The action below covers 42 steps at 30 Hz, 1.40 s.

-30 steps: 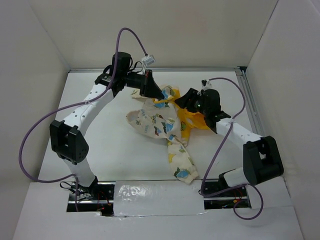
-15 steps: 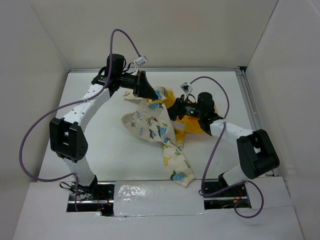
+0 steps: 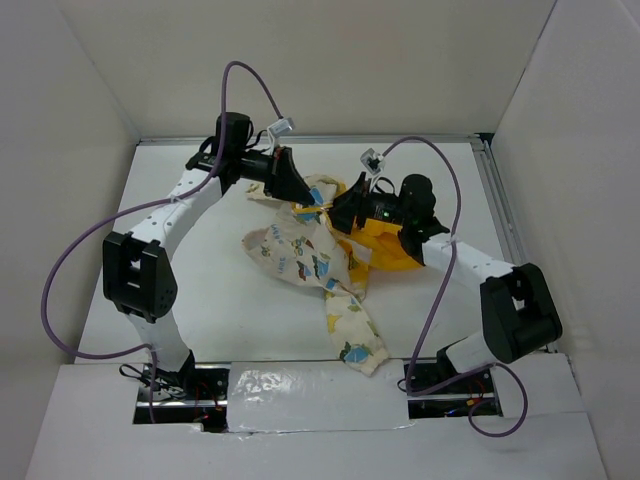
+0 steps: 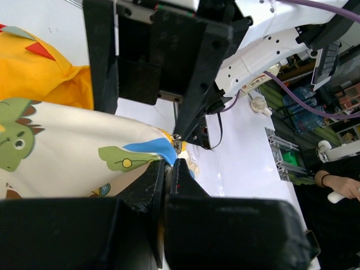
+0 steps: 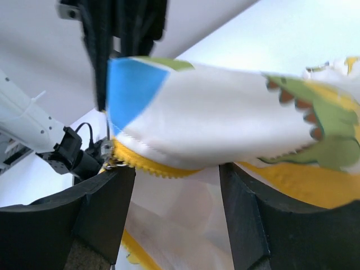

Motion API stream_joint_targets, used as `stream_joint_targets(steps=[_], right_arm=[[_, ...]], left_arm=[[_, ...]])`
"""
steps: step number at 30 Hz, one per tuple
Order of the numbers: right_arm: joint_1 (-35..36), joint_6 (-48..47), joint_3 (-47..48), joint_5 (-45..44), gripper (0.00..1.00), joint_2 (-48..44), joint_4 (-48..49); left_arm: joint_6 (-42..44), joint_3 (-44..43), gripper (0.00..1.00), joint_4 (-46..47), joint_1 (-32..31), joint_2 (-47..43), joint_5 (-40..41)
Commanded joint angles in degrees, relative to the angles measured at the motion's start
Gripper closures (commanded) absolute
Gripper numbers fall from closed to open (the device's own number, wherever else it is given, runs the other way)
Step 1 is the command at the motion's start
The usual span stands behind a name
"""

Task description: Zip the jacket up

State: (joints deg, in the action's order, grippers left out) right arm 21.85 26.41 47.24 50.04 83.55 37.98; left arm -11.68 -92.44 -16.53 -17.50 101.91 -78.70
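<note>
The jacket (image 3: 300, 250) lies crumpled mid-table, cream with cartoon prints, and its yellow lining (image 3: 388, 245) shows to the right. My left gripper (image 3: 300, 197) is shut on the jacket's front edge (image 4: 67, 152), pinching the fabric just below the zipper's small metal slider (image 4: 178, 143). My right gripper (image 3: 337, 213) faces it at close range and is open. In the right wrist view the yellow zipper teeth (image 5: 147, 164) and cream fabric (image 5: 214, 121) span the gap over its fingers (image 5: 104, 211) without being pinched. One sleeve (image 3: 355, 335) trails toward the near edge.
White walls enclose the table on three sides. A metal rail (image 3: 500, 200) runs along the right side. Purple cables (image 3: 60, 280) loop beside both arms. Bare white table surface (image 3: 200, 290) lies left of the jacket.
My right gripper has moved left up to the left gripper, and its jaws have widened. The left gripper and the held jacket edge shifted slightly left, dragging the fabric along.
</note>
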Motion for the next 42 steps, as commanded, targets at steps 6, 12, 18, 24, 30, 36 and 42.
stream_joint_targets(steps=[6,12,18,24,30,36,42], right_arm=[[-0.8,-0.9,4.5,7.0,0.42,-4.5,1.6],[0.6,-6.0,5.5,8.2,0.75,-5.5,-3.9],[0.7,-11.4,5.4,5.0,1.00,-6.6,-12.5],[0.6,-8.6,0.9,0.0,1.00,-10.1,-11.2],[0.6,-5.7,1.3,3.2,0.84,-8.8,-9.5],[0.5,-5.1,3.2,-1.6,0.75,-4.8,-13.0],[-3.1,-2.8,0.4,-4.5,0.71,-6.6,-10.9]], left_arm=[[3.3,-0.1,1.00,1.5,0.4,0.0,-2.6],[2.9,-0.8,1.00,0.7,0.6,0.7,-1.0],[2.2,0.4,1.00,1.5,1.6,-0.7,0.3],[3.1,1.7,1.00,1.5,2.5,-2.8,1.8],[3.9,1.9,1.00,1.8,2.6,-3.5,0.6],[5.4,0.9,1.00,1.0,2.6,-3.5,-1.4],[7.8,-0.3,1.00,-0.2,2.6,-3.8,-2.2]])
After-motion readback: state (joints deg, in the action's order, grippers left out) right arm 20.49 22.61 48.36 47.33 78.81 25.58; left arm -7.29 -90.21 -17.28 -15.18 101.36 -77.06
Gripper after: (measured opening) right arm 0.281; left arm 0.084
